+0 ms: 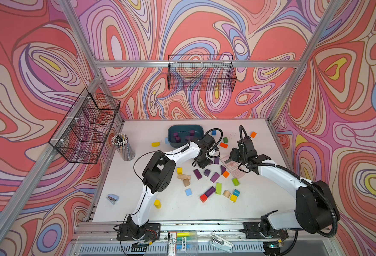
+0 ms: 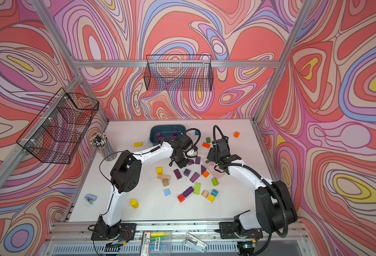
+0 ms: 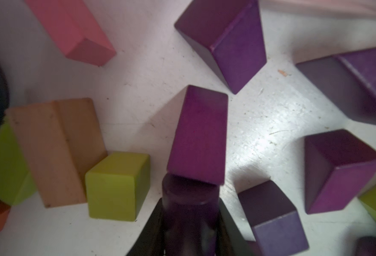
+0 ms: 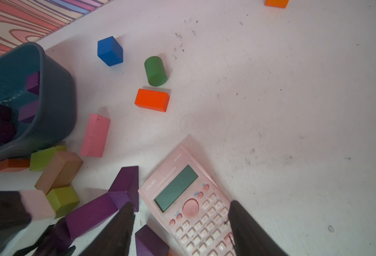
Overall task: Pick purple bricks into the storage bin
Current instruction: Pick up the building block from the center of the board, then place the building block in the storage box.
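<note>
Purple wood fills my left wrist view: the left pincer point(image 3: 189, 218) is pinching 1 purple brick point(image 3: 198, 135) by its end, low over the white surface point(image 1: 182, 210). Other purple bricks point(image 1: 215, 177) lie loose near it around the middle of the surface, among blocks of other colours. Several more sit inside the storage bin point(image 1: 171, 138) toward the far edge. My right pincer point(image 4: 182, 232) hangs spread over a pink calculator point(image 4: 176, 188), gripping nothing.
</note>
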